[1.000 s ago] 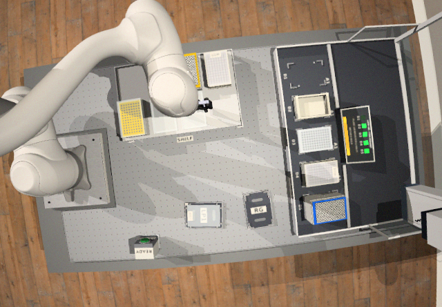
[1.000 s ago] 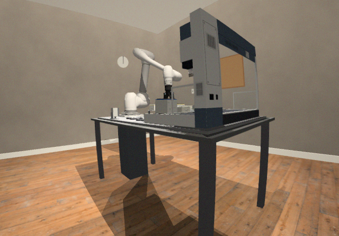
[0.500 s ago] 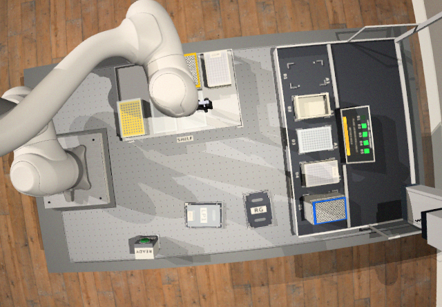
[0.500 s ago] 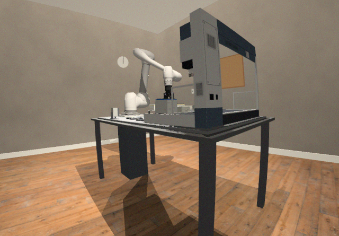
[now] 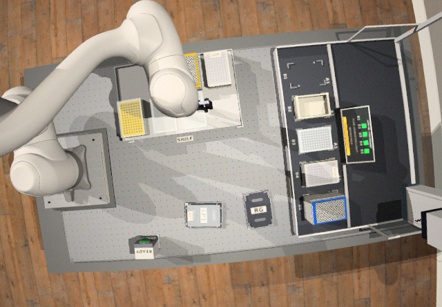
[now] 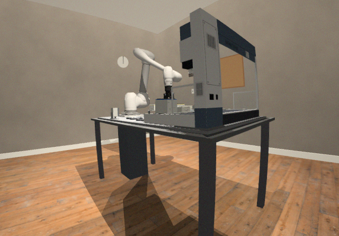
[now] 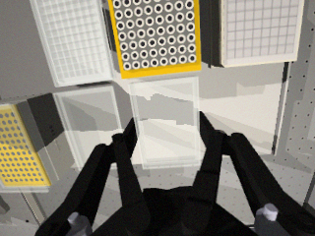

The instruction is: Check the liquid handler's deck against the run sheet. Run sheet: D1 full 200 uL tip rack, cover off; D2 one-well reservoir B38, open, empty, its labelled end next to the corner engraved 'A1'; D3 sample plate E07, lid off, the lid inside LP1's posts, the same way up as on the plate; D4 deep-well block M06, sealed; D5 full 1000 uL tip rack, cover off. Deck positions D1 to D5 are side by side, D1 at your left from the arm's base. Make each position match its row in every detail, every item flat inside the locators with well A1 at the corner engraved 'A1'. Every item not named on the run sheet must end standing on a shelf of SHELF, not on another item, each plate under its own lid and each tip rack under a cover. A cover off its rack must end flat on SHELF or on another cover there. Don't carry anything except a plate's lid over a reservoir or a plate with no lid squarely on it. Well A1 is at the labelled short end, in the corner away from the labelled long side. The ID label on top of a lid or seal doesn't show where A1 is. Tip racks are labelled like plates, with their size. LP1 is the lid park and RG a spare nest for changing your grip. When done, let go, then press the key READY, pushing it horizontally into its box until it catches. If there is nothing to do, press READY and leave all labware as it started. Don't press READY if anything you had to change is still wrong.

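Observation:
My gripper [image 5: 205,105] is over SHELF and shows small in the side view [image 6: 167,93]. In the wrist view the gripper [image 7: 167,130] is shut on a clear cover [image 7: 164,105], gripping its two long sides. The cover hangs flat just in front of a yellow-framed tip rack [image 7: 155,36], which the arm partly hides in the top view [image 5: 193,69]. Deck position D1 [image 5: 306,74] holds nothing. A cream reservoir [image 5: 311,105] is in D2, an open white plate [image 5: 314,139] in D3, a sealed block [image 5: 320,172] in D4, and a blue-framed tip rack [image 5: 329,210] in D5.
On SHELF are a second yellow rack [image 5: 132,117], a white gridded plate [image 5: 217,68], another white plate [image 7: 74,39] and a second clear cover [image 7: 89,123]. LP1 [image 5: 204,214] holds a lid. RG [image 5: 259,210] and the READY key box [image 5: 143,246] stand near the front.

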`<move>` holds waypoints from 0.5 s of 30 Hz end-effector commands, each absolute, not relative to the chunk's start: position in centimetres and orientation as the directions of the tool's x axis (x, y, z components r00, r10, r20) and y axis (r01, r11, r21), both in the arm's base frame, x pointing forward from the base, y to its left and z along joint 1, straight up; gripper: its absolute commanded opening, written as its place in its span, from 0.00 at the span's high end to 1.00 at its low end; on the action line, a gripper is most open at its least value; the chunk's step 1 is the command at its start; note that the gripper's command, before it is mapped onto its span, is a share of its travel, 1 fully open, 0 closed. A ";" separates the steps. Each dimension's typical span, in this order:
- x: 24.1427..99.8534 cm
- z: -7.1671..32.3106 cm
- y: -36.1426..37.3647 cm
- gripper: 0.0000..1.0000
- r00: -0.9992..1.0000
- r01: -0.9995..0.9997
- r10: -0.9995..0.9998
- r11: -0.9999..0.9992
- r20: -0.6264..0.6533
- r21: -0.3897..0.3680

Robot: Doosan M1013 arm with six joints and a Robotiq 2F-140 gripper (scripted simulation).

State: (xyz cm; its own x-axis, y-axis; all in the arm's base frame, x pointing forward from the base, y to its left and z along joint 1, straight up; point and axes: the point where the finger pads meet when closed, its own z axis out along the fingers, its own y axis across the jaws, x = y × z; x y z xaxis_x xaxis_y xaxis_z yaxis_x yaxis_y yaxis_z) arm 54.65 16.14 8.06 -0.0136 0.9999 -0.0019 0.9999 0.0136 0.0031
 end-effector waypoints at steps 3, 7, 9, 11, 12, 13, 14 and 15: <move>54.7 8.0 16.2 0.90 -0.013 1.000 1.000 0.013 -0.001 0.004; 54.7 7.9 16.2 0.90 -0.013 1.000 1.000 0.013 -0.001 0.004; 54.7 7.8 16.2 0.90 -0.013 1.000 1.000 0.013 -0.001 0.004; 54.7 7.7 16.2 0.90 -0.013 1.000 1.000 0.013 -0.001 0.004; 54.7 7.7 16.2 0.90 -0.013 1.000 1.000 0.013 -0.001 0.004; 54.7 7.7 16.2 0.90 -0.013 1.000 1.000 0.013 -0.001 0.004; 54.7 7.7 16.2 0.90 -0.013 1.000 1.000 0.013 -0.001 0.004; 54.7 7.7 16.2 0.90 -0.013 1.000 1.000 0.013 -0.001 0.004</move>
State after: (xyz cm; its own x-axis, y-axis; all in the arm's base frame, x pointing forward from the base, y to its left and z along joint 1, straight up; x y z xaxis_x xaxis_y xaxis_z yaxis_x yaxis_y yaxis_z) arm 54.65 16.13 7.67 -0.0136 0.9999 -0.0019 0.9999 0.0136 0.0030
